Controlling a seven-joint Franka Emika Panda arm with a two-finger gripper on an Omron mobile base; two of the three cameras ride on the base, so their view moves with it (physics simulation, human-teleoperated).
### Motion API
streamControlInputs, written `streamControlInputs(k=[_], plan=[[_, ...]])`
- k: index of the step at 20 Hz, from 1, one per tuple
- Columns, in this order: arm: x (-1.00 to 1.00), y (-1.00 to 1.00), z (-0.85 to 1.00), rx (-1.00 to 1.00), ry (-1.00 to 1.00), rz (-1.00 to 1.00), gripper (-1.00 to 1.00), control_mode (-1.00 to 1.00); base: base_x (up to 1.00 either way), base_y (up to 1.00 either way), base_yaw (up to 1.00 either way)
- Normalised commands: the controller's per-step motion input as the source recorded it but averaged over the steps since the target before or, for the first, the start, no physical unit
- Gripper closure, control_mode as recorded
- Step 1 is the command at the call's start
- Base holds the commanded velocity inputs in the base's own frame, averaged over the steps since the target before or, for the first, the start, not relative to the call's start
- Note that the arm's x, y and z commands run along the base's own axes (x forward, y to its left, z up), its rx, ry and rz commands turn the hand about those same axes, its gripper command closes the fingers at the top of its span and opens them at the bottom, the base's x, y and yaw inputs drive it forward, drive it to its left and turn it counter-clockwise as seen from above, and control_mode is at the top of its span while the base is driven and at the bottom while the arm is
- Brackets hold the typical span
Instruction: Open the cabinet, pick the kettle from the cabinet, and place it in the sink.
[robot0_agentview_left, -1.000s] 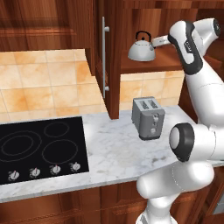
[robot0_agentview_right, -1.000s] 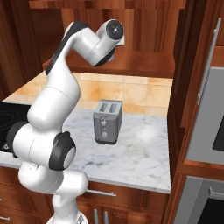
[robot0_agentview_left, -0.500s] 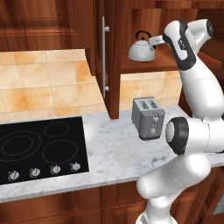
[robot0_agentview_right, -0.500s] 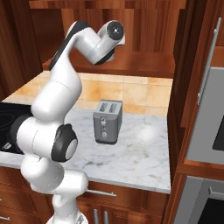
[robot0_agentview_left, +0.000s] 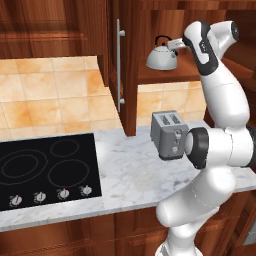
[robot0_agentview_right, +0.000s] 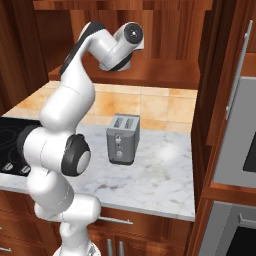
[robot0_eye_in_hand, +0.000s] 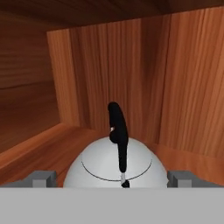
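Observation:
The cabinet (robot0_agentview_left: 129, 75) stands open, its door swung out edge-on with a long silver bar handle (robot0_agentview_left: 118, 65). On its inner shelf (robot0_agentview_left: 195, 70) sits the silver-grey kettle (robot0_agentview_left: 161, 57) with its black arched handle. My gripper (robot0_agentview_left: 173, 46) reaches in from the right, level with the kettle's top and close to its handle. In the hand view the kettle (robot0_eye_in_hand: 116, 168) lies just ahead, its black handle (robot0_eye_in_hand: 119, 140) edge-on in the middle. My gripper (robot0_eye_in_hand: 111, 179) is open, with a fingertip (robot0_eye_in_hand: 41, 178) off to each side of the kettle. The sink is out of view.
A boxy grey toaster (robot0_agentview_left: 170, 134) stands on the white marble counter (robot0_agentview_left: 125, 175) below the shelf. A black cooktop (robot0_agentview_left: 45, 170) is at the left. The cabinet's wooden back wall (robot0_eye_in_hand: 131, 65) is close behind the kettle. A tall cabinet column (robot0_agentview_right: 220, 75) is on the right.
The hand has moved a little left, closer to the kettle, and the upper arm has straightened up. The jaws have stayed open and the kettle has not moved.

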Motion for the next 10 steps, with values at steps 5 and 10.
streamControlInputs(k=[5,10], plan=[[0.24,0.01,0.00,0.04,0.00,-0.01,-1.00,-1.00,0.00,0.00,0.00],[0.15,0.02,0.00,0.04,0.01,0.00,-1.00,-1.00,0.00,0.00,0.00]])
